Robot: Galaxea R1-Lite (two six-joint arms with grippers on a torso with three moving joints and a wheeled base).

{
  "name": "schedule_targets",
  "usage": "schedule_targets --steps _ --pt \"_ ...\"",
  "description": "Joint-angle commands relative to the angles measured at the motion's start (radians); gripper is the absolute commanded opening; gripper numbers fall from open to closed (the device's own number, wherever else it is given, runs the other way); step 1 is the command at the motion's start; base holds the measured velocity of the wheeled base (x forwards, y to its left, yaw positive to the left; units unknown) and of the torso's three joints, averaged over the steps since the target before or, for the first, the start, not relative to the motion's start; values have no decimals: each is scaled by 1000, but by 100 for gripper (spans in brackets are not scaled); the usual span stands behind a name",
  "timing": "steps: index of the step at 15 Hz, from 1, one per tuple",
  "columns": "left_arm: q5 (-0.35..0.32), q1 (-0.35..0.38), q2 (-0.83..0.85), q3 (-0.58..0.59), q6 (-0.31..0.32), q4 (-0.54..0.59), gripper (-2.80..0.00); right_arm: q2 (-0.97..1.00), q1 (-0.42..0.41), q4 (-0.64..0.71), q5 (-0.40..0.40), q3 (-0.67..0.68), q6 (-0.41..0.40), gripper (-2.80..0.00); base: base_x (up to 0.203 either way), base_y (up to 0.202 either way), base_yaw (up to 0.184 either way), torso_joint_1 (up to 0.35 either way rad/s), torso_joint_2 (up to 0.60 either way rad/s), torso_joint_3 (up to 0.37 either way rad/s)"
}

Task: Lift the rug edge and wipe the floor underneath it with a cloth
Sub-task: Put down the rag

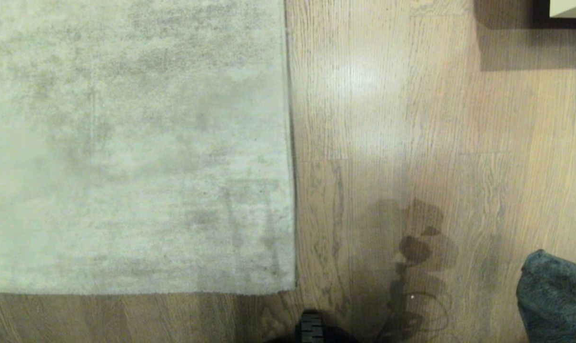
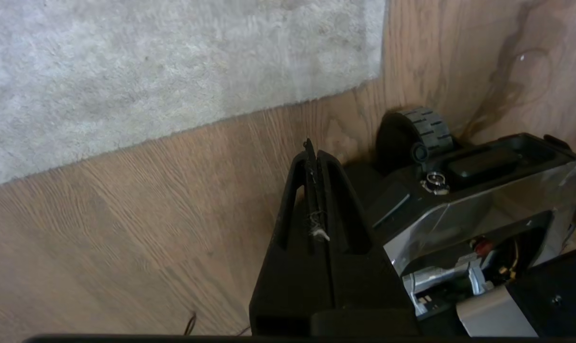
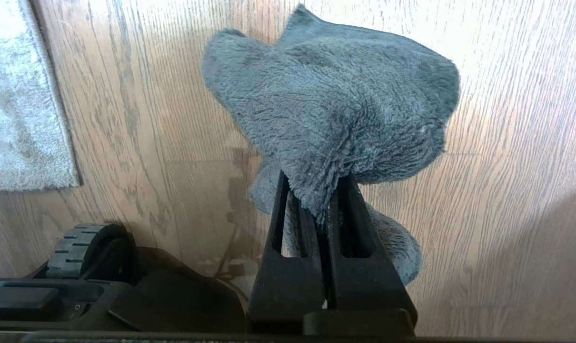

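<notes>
Warm, fairly dim indoor light. Head view: soft white glare patch on the floor [image 1: 359, 81] right of the rug [image 1: 126, 143]; layered grey shadows of the robot fall lower centre; dark shadow block at upper right corner. Overall soft, slightly hazy. Left wrist view: smeared grain, mild motion blur. Right wrist view: sharper, cloth [image 3: 335, 109] fibres crisp, bright sheen upper right.

left end effector [image 2: 316, 147] fingers pressed together, right end effector [image 3: 316, 190] clamped
</notes>
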Motion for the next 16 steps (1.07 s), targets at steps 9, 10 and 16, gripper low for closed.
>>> schedule_targets --steps 9,10,16 --pt "-1 0 -3 2 0 -1 -280 1 0 -1 0 0 -1 -280 0 0 0 0 0 0" --pt "-1 0 -3 2 0 -1 -280 2 0 -1 0 0 -1 -280 0 0 0 0 0 0" --pt "-1 22 -3 2 0 -1 -280 2 0 -1 0 0 -1 -280 0 0 0 0 0 0"
